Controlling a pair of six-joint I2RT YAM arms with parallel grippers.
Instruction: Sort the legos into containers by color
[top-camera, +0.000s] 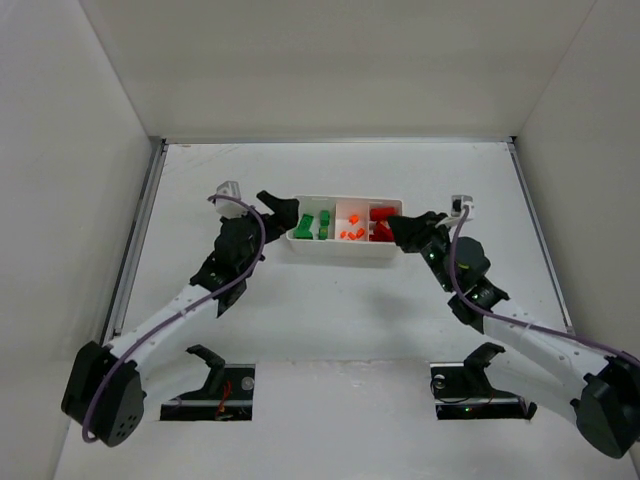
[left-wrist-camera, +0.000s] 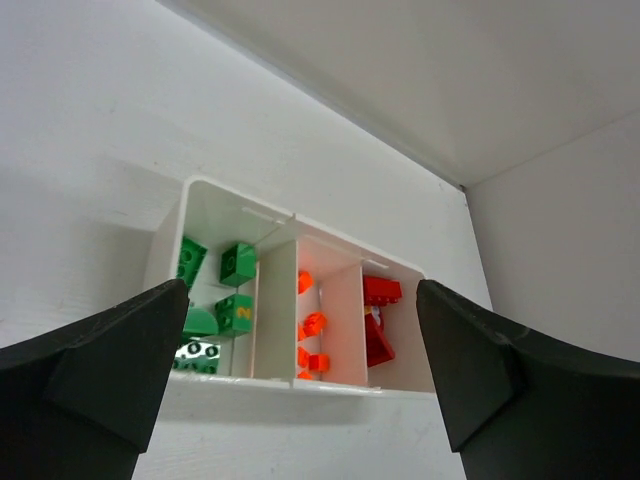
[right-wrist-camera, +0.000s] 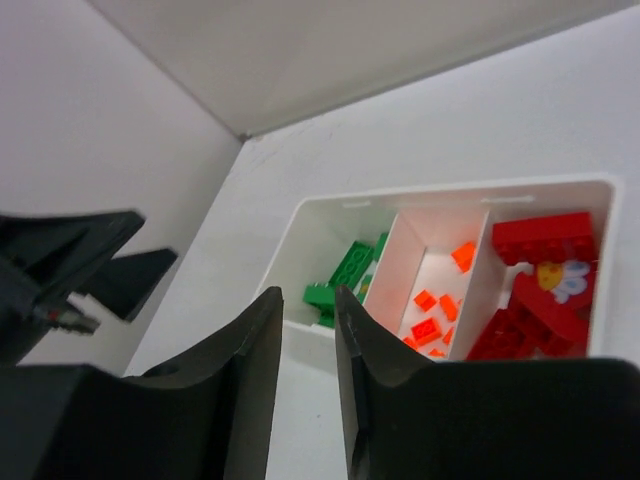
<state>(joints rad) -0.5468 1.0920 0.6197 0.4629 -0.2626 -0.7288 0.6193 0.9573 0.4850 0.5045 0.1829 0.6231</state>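
Observation:
The white tray (top-camera: 345, 250) sits mid-table with three compartments. Green legos (top-camera: 312, 225) lie in the left one, tiny orange pieces (top-camera: 351, 227) in the middle, red legos (top-camera: 381, 225) in the right. My left gripper (top-camera: 283, 215) is wide open and empty at the tray's left end. Its wrist view shows the tray (left-wrist-camera: 300, 395), green (left-wrist-camera: 236, 313), orange (left-wrist-camera: 313, 323) and red (left-wrist-camera: 380, 292) between the spread fingers. My right gripper (top-camera: 400, 230) is at the tray's right end, empty, its jaws a narrow gap apart (right-wrist-camera: 308, 320). Green (right-wrist-camera: 350, 265), orange (right-wrist-camera: 427, 300) and red (right-wrist-camera: 545, 238) show beyond it.
A small white camera mount sits on my left arm and another (top-camera: 461, 206) on my right. White enclosure walls close in the table on the left, back and right. No loose bricks show on the table top.

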